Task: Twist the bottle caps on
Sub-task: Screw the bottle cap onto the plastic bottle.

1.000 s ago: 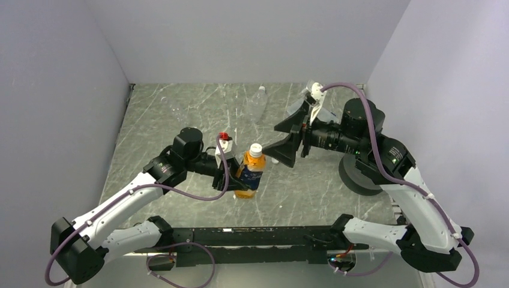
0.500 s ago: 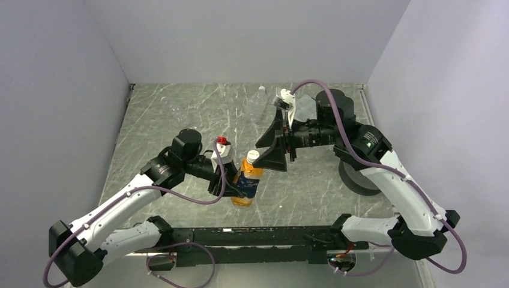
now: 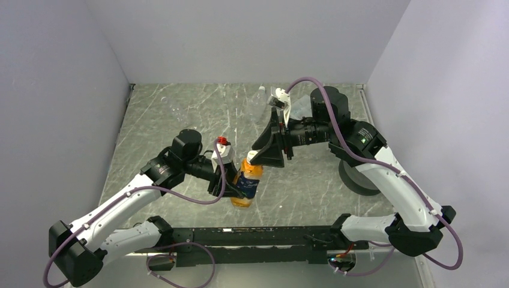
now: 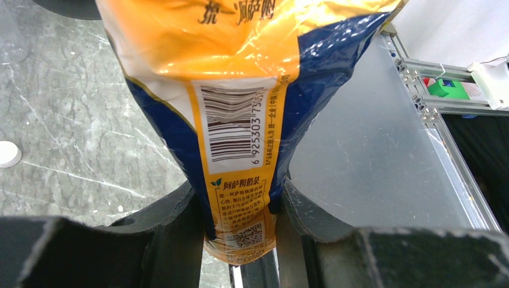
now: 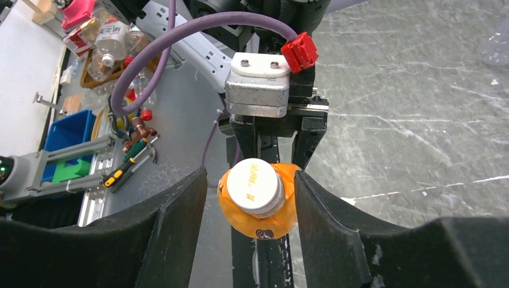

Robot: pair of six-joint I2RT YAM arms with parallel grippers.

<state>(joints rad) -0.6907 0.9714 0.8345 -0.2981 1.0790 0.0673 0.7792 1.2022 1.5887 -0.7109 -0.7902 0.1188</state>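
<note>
So the orange bottle (image 3: 246, 180) is held tilted in the air above the middle of the desk (image 3: 180, 120), a bit toward the near edge, with a white cap (image 5: 255, 186) on its neck. Bare marble all round, and the walls are well apart from it. A clear bottle (image 3: 259, 99) lies near the back wall, and a black disc (image 3: 354, 177) sits off right, partly under the right arm. One loose cap (image 4: 7, 153) lies on the marble; nothing crowds the bottle. The left tool (image 4: 240, 240) is clenched on its lower body. The right tool (image 5: 249, 175) hangs over the top, fingers spread either side of the white cap with small gaps showing, so it's gripping nothing.
</note>
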